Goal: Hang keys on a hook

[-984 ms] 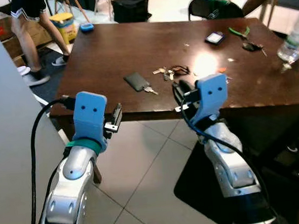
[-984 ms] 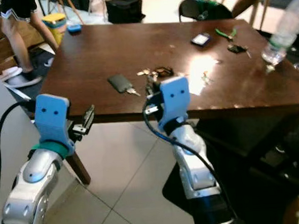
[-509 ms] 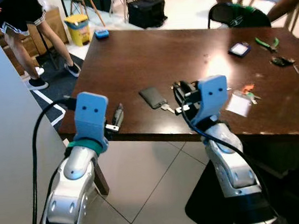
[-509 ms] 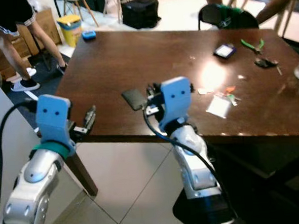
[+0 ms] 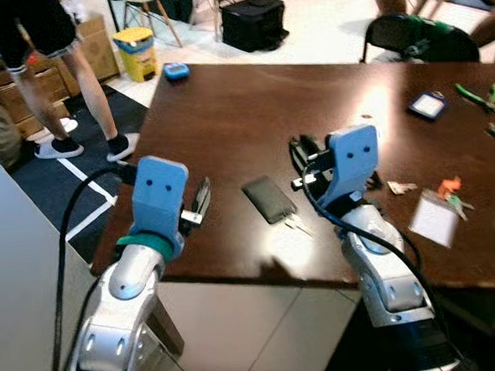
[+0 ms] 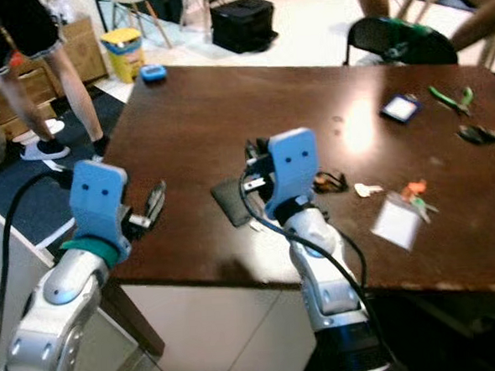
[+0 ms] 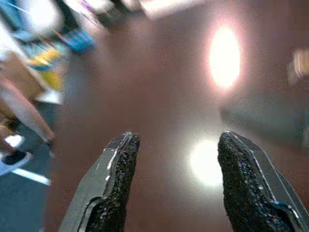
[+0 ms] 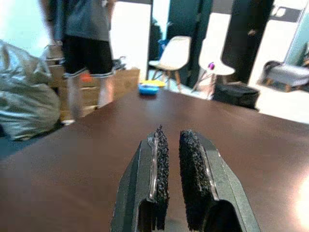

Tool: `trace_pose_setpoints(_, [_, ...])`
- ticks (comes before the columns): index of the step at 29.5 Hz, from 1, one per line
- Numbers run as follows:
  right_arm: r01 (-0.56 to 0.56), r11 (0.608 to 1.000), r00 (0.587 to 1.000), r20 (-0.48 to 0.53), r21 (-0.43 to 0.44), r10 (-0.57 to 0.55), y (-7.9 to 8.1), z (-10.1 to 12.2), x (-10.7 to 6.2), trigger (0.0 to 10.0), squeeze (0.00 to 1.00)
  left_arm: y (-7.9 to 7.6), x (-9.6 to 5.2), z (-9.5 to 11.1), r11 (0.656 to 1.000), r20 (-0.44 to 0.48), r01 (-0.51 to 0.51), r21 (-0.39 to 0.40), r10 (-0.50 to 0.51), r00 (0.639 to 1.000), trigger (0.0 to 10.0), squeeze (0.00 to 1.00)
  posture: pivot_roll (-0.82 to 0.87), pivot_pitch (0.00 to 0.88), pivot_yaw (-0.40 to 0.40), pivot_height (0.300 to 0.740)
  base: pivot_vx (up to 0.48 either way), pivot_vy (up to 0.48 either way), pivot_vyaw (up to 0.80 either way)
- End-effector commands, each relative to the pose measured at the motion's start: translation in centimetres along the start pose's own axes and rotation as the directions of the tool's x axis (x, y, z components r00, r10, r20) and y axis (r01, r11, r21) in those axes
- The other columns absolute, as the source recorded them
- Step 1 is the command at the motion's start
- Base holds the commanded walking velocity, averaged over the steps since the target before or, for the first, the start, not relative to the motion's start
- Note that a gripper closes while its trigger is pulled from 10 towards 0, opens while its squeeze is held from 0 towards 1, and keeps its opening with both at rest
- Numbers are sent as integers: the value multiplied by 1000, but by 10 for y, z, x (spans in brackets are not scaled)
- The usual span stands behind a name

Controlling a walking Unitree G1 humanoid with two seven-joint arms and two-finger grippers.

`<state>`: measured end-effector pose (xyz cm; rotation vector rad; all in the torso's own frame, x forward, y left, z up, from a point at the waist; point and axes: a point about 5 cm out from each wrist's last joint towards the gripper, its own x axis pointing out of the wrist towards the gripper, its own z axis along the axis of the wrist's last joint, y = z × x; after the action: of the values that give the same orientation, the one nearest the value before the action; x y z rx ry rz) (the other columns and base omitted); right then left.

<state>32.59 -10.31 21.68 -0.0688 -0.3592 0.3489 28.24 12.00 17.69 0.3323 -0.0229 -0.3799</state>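
Approach step: keys [image 5: 296,224] at frame centre on tabletop [image 5: 226,103] not yet gripped; left gripper [image 7: 171,183] fingers spread, right gripper [image 8: 174,186] fingers nearly closed on nothing, reach-down required next.

It looks like a shared workroom or office rather than a home: a large dark wooden tabletop [image 5: 226,103] on a pale tiled floor [image 5: 321,13], white chairs [image 8: 175,54], cardboard boxes [image 5: 31,77], a black case [image 5: 254,21], green pliers [image 5: 477,96] and people [image 5: 37,47] around.
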Motion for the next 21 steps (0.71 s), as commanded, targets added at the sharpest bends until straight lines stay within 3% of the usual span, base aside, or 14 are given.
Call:
trace_pose_setpoints(1, [9, 1000, 1000, -25, -4, -9, -3, -6, -3, 10000, 0, -11, 0, -7, 998, -35, 67, 4, -66, 997, 10000, 0, -37, 94, 80, 740, 0, 0, 0])
trace_pose_setpoints(2, [10, 1000, 1000, -26, -6, -11, -4, -6, -4, 10000, 0, -17, -3, -13, 989, -78, 141, 50, -137, 987, 10000, 0, -37, 97, 81, 740, 0, 0, 0])
trace_pose_setpoints(3, [10, 1000, 1000, -26, -6, -11, -4, -6, -4, 10000, 0, -17, -3, -13, 989, -78, 141, 50, -137, 987, 10000, 0, -37, 97, 81, 740, 0, 0, 0])
trace_pose_setpoints(4, [18, 1000, 999, -28, -12, -19, -6, -7, -5, 10000, 0, -23, -5, -19, 968, -125, 211, 138, -194, 973, 10000, 0, -38, 103, 87, 740, 0, 0, 0])
trace_pose_setpoints(6, [18, 1000, 999, -28, -12, -19, -6, -7, -5, 10000, 0, -23, -5, -19, 968, -125, 211, 138, -194, 973, 10000, 0, -38, 103, 87, 740, 0, 0, 0])
trace_pose_setpoints(12, [28, 999, 999, -32, -19, -29, -9, -7, -6, 10000, 0, -37, -14, -22, 919, -164, 349, 185, -322, 932, 10000, 0, -36, 114, 91, 740, 0, 0, 0])
trace_pose_setpoints(14, [28, 999, 999, -32, -19, -29, -9, -7, -6, 10000, 0, -37, -14, -22, 919, -164, 349, 185, -322, 932, 10000, 0, -36, 114, 91, 740, 0, 0, 0])
trace_pose_setpoints(15, [46, 999, 998, -37, -24, -47, -16, -9, -6, 10000, 0, -33, -21, -20, 928, -149, 341, 153, -319, 936, 10000, 0, -30, 115, 92, 740, 0, 0, 0])
trace_pose_setpoints(18, [55, 998, 998, -42, -34, -57, -20, -10, -4, 10000, 0, -23, -21, -18, 947, -124, 265, 183, -245, 962, 10000, 0, -22, 111, 91, 740, 0, 0, 0])
trace_pose_setpoints(19, [-31, 990, 997, -74, -135, 22, -13, -16, 0, 10000, 0, -12, -14, -10, 983, -72, 145, 115, -138, 988, 10000, 0, -19, 108, 90, 740, 0, 0, 0])
trace_pose_setpoints(21, [-31, 990, 997, -74, -135, 22, -13, -16, 0, 10000, 0, -12, -14, -10, 983, -72, 145, 115, -138, 988, 10000, 0, -19, 108, 90, 740, 0, 0, 0])
